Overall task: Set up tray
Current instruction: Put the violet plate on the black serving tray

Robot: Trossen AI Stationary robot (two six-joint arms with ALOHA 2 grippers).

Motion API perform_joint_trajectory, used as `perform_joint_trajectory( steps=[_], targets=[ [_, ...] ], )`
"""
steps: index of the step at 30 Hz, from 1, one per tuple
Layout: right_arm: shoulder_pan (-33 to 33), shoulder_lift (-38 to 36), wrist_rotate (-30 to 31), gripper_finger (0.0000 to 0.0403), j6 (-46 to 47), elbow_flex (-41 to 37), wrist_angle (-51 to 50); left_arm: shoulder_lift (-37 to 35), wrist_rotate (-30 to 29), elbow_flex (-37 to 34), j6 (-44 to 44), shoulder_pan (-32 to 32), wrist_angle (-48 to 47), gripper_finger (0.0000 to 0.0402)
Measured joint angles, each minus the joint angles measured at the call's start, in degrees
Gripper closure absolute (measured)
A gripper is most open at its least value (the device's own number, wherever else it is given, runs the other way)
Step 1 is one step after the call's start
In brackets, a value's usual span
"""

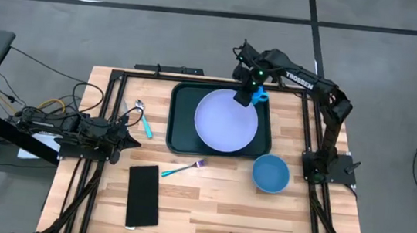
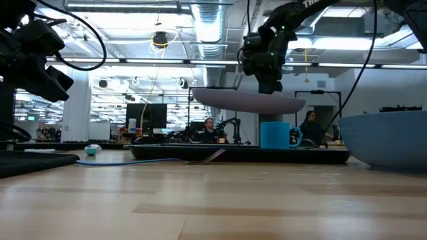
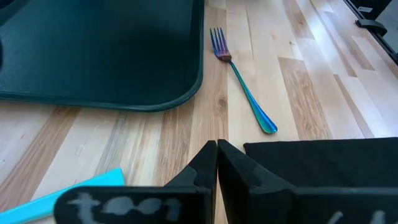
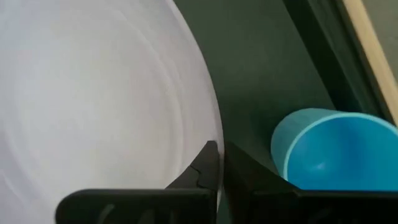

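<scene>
Upper centre of the high view, we see the large dark green rectangular plastic tray [image 1: 179, 121] lying flat on the light wooden slat table [image 1: 215, 202], with a round pale lavender plate [image 1: 225, 121] over its middle. Low view shows that plate [image 2: 248, 101] lifted clear of the tray [image 2: 240, 153], roughly level. Right gripper [image 1: 244, 98] sits at the plate's upper right rim; right wrist view shows its fingers pinched on the plate edge [image 4: 124, 93]. Just beside it, a bright blue plastic cup [image 1: 261, 96] stands in the tray's upper right corner. Below the tray's lower right corner rests a round blue bowl [image 1: 270, 173], apart from the tray. A thin teal-handled fork [image 1: 183, 168] lies just below the tray's lower edge, a flat black rectangle [image 1: 143, 196] lower left of it. Left of the tray we note a teal-handled spoon [image 1: 144, 119]. Left gripper [image 1: 130, 140] rests at centre left, fingers closed with nothing between them.
</scene>
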Motion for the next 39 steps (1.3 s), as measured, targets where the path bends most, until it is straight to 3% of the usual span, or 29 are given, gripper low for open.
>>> perform_joint_trajectory(
  steps=[9, 28, 39],
  targets=[
    [-1.5, 0.0, 1.1, 0.0401, -3.9, -3.2, 1.5, 0.0, 0.0, 0.0, 0.0, 0.0, 0.0, 0.0401],
    [-0.5, 0.0, 6.6, 0.0401, -22.6, -3.2, 1.7, 0.0, 0.0, 0.0, 0.0, 0.0, 0.0, 0.0401],
    [0.6, 0.0, 7.6, 0.0401, -26.2, -3.2, 4.4, 0.0, 0.0, 0.0, 0.0, 0.0, 0.0, 0.0401]
  ],
)
